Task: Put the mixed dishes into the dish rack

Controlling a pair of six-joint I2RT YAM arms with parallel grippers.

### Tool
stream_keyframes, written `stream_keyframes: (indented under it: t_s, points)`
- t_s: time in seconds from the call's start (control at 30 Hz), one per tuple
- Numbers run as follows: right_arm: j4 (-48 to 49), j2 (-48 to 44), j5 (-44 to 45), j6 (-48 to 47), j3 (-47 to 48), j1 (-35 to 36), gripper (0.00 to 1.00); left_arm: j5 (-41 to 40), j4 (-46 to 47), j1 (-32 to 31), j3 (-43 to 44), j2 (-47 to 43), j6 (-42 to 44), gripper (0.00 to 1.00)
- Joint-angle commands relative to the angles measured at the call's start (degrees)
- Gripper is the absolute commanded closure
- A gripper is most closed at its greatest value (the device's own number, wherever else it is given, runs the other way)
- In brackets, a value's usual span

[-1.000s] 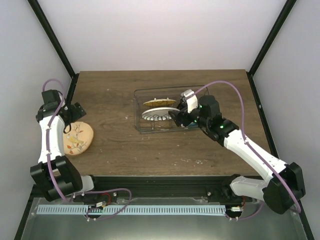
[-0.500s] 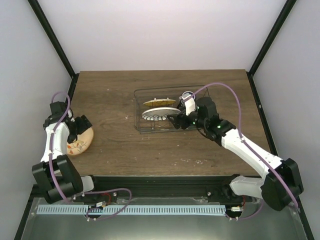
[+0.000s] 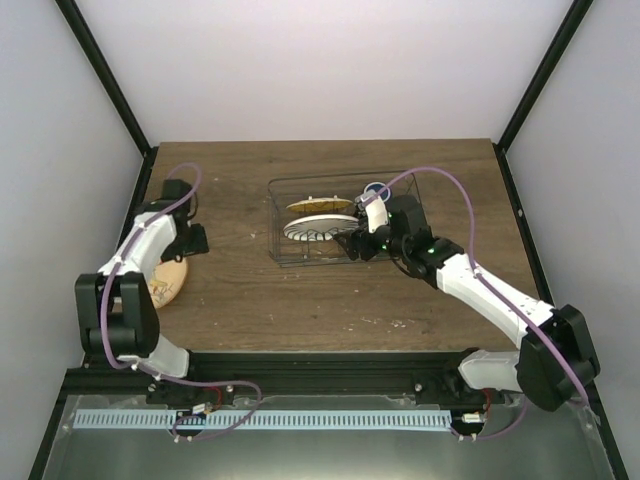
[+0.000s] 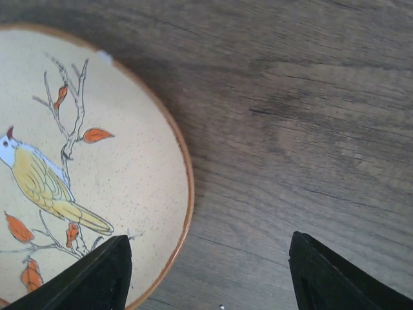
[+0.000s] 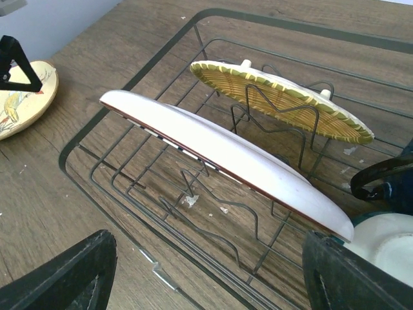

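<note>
The tan painted plate (image 4: 84, 168) with a bird on it lies flat on the table, also visible as the tan plate (image 3: 167, 283) at the left. My left gripper (image 4: 210, 278) is open and low, one finger over the plate's inside and the other over bare wood, so the rim lies between them. The dish rack (image 5: 84, 139) holds the white striped plate (image 5: 226, 155) and the orange-yellow plate (image 5: 284, 100) on edge, with the dark blue cup (image 5: 390, 184) and cream bowl (image 5: 387, 242) at its right end. My right gripper (image 5: 206, 278) hangs open over the rack's near side, holding nothing.
The dish rack (image 3: 285, 255) stands at the table's middle right, with my right gripper (image 3: 353, 243) at its near right part. My left gripper (image 3: 195, 240) sits by the table's left edge. Black frame posts rise at the back corners.
My left arm has swung to the right, bringing its gripper down at the tan plate's edge with the fingers narrowing. The right gripper has lowered slightly over the rack.
</note>
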Motion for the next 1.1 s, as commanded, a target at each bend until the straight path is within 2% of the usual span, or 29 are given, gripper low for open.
stream_keyframes:
  t_s: [0.0, 0.17, 0.37, 0.9, 1.07]
  points:
    - [-1.32, 0.41, 1.18, -0.82, 1.7, 0.36, 0.21, -12.95, -6.55, -5.69, 4.26, 5.65, -0.13, 0.33]
    - [-1.68, 0.41, 1.37, -1.31, 1.7, 0.34, 0.2, -21.88, -11.51, -9.52, 6.32, 13.52, -2.4, 0.41]
    - [-1.75, 0.58, 1.17, -1.75, 1.59, 0.34, 0.2, -29.26, -13.24, -10.06, 5.42, 19.73, -4.68, 0.47]
    - [-2.21, 1.69, 1.39, -2.42, 2.22, 0.39, 0.2, -33.71, -11.82, -10.82, 3.66, 28.26, -6.47, 0.67]
    - [-2.21, 1.42, 1.32, -2.43, 2.14, 0.36, 0.2, -34.4, -11.82, -11.11, 3.55, 29.61, -6.9, 0.79]
